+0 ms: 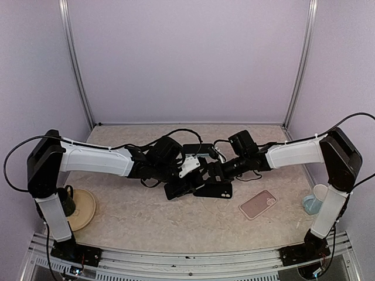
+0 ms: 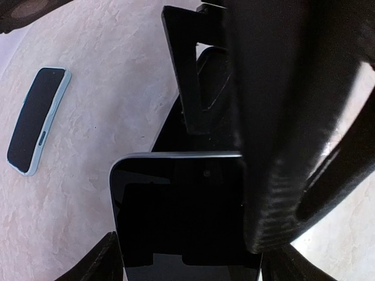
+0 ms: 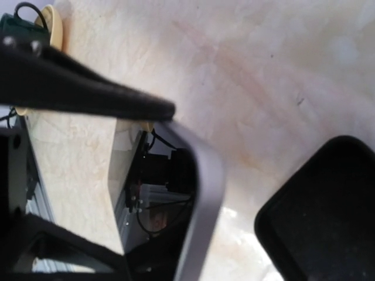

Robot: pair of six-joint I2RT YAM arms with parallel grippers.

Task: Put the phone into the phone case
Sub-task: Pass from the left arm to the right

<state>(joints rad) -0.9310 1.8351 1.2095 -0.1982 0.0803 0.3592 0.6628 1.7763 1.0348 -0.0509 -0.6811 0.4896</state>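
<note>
Looking down from above, both arms meet over the mottled beige table. The left gripper holds the phone clear of the surface, with the right gripper against it. The black phone case lies flat just beside them, unfilled.

The left wrist camera shows the grip. The phone's glossy dark screen and pale rounded edge sit clamped between the two black fingers.

The right wrist camera shows the phone's grey curved rim and mirror-like glass between its own widely spread fingers. Whether they press on it I cannot tell. The case shows there as a matte black slab with a rounded corner.

A second handset with a light rim lies on the table well apart.
</note>
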